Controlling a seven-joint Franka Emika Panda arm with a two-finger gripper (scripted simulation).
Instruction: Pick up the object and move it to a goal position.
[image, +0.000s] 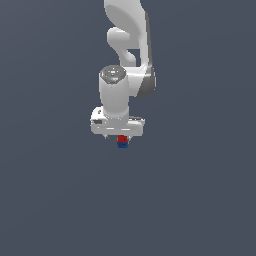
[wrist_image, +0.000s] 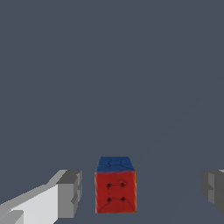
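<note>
The object is a small cube (wrist_image: 115, 190) with a red face and a blue face split by dark lines. In the wrist view it lies on the grey floor between my two fingers, one finger (wrist_image: 69, 192) on one side and the other (wrist_image: 213, 190) on the other side, neither touching it. My gripper (wrist_image: 141, 192) is open. In the exterior view the cube (image: 122, 142) shows just below the white hand of my gripper (image: 120, 137), which hides part of the fingers and part of the cube.
A plain dark grey floor (image: 200, 200) surrounds the cube. The white arm (image: 127, 45) rises behind the hand in the exterior view.
</note>
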